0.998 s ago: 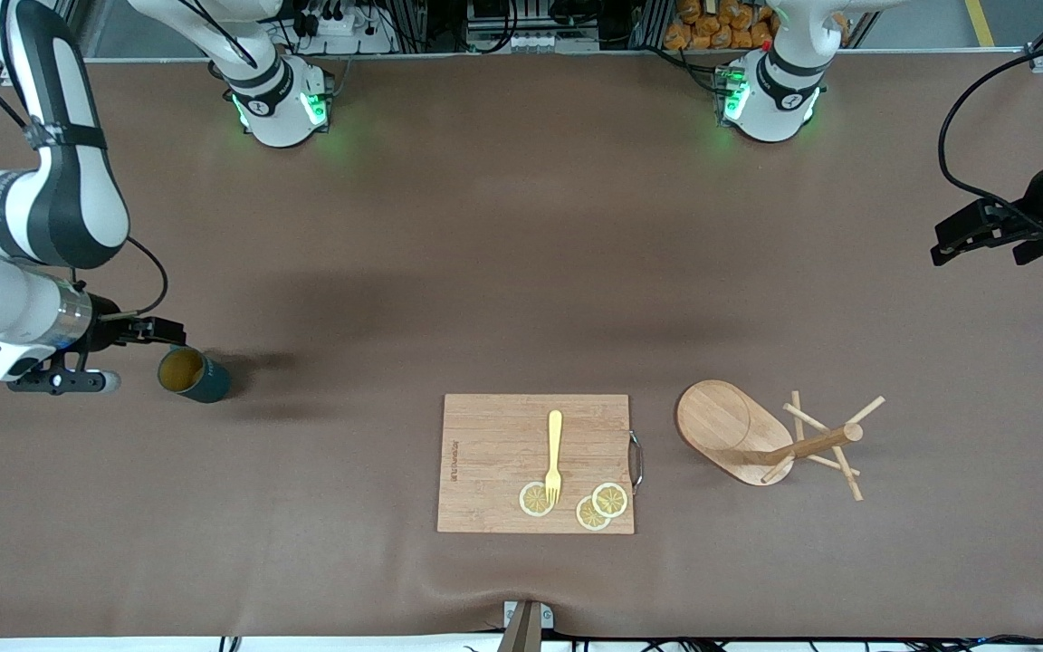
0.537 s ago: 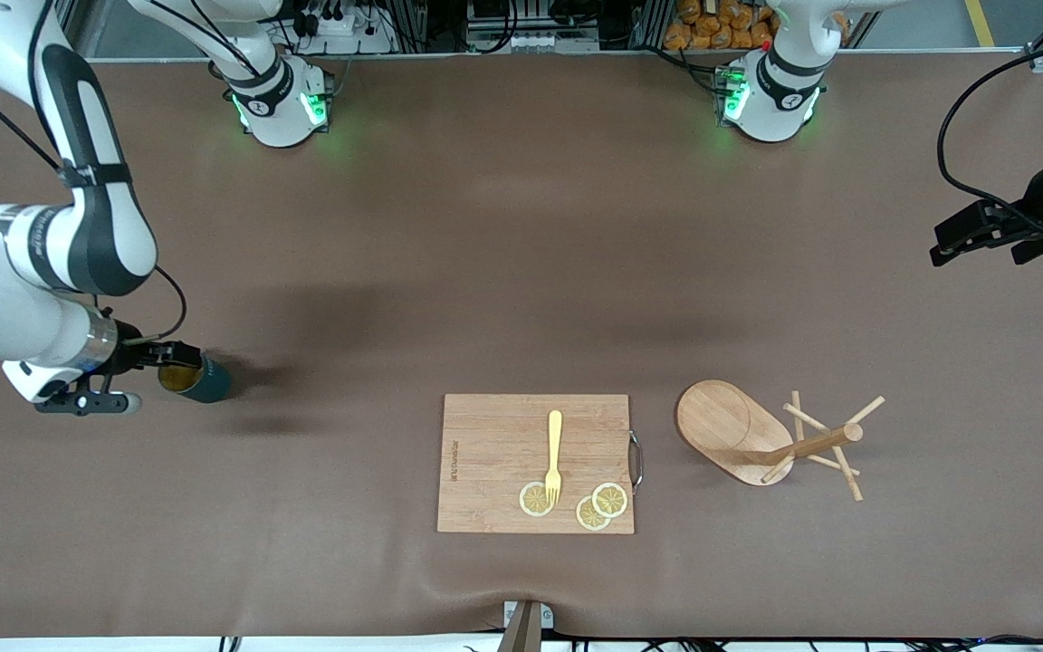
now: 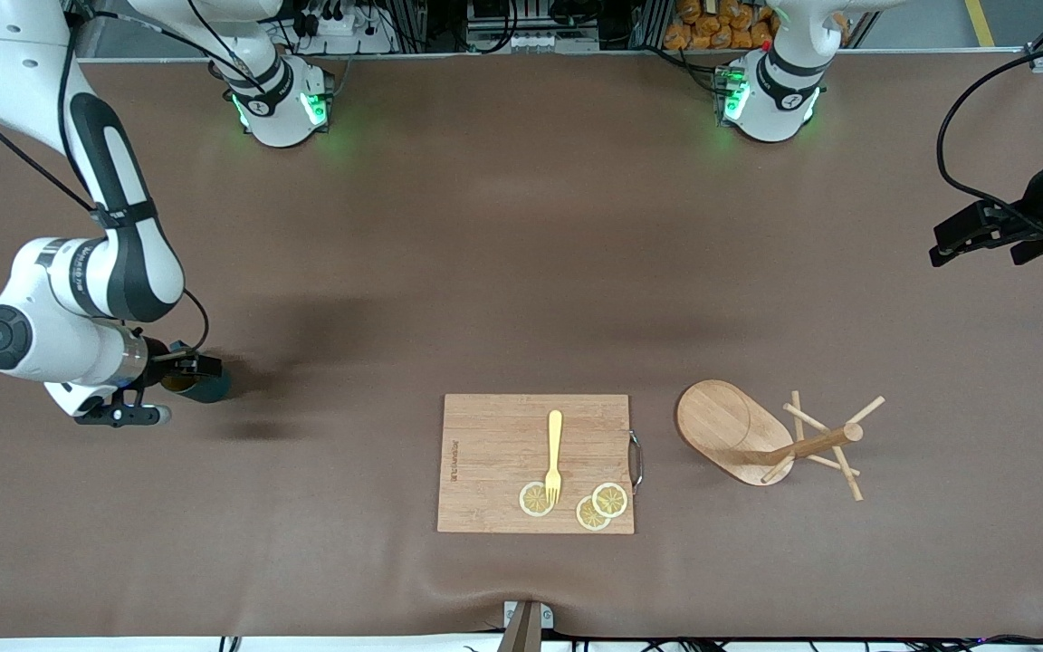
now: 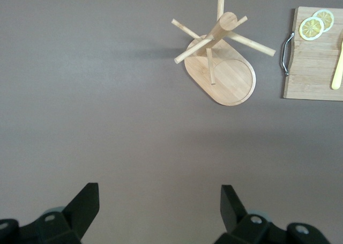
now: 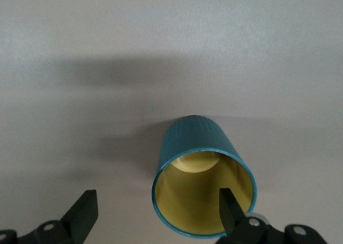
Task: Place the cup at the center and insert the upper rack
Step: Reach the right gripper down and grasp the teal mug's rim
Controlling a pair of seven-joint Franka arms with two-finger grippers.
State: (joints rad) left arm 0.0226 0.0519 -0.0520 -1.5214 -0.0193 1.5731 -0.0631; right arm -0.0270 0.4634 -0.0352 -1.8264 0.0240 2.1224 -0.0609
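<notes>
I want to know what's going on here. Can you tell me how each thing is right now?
Cup: upright, fingers still above the rim.
Mug tree: standing, untouched.
Fork: flat on the cutting board.
Right gripper: open, at the cup.
Left gripper: open, waiting above the table.

ribbed teal cup [image 5: 199, 147] with yellow inside, pale wood upper rack [image 3: 761, 435], brown table [image 3: 485, 272]

One cup [image 3: 200, 384], one upper rack [image 3: 757, 435], one cutting board [image 3: 494, 462], one fork [image 3: 554, 455], three lemon slices [image 3: 610, 499].
</notes>
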